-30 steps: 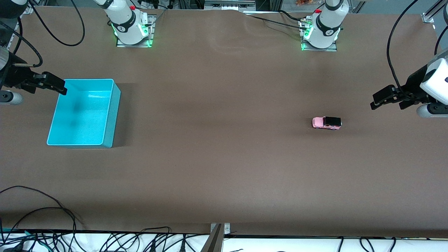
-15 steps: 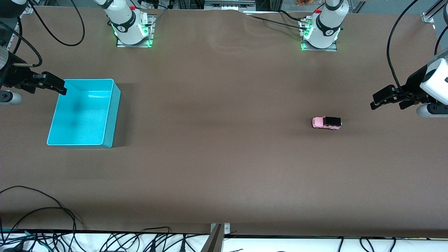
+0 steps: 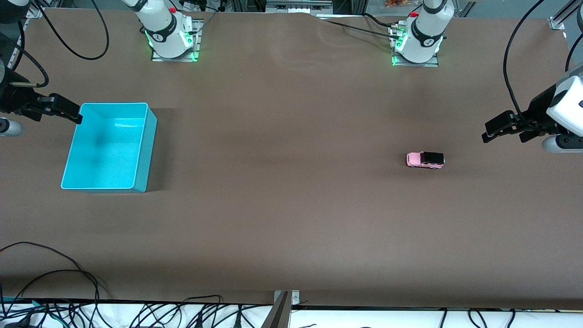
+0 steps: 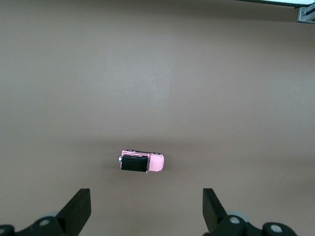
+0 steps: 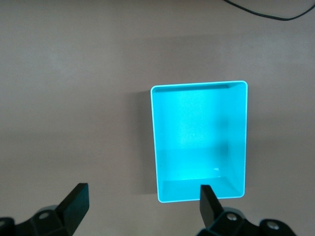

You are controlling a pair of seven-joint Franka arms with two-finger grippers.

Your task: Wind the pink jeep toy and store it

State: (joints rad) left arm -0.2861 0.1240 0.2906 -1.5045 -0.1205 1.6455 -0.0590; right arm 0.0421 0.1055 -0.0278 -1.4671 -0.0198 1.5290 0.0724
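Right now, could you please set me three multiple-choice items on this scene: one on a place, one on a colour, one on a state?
1. Where does the pink jeep toy stand?
A. in the teal bin
B. on the table, toward the left arm's end
C. in the right gripper

2. What colour is the jeep's roof?
A. white
B. black
C. teal

3. How are the left gripper and right gripper?
A. both open, holding nothing
B. both shut
C. left shut on the jeep

Answers:
1 B: it sits on the bare brown top, apart from the teal bin.
2 B: a dark roof sits above the pink body.
3 A: in each wrist view the fingers stand wide apart with nothing between them.
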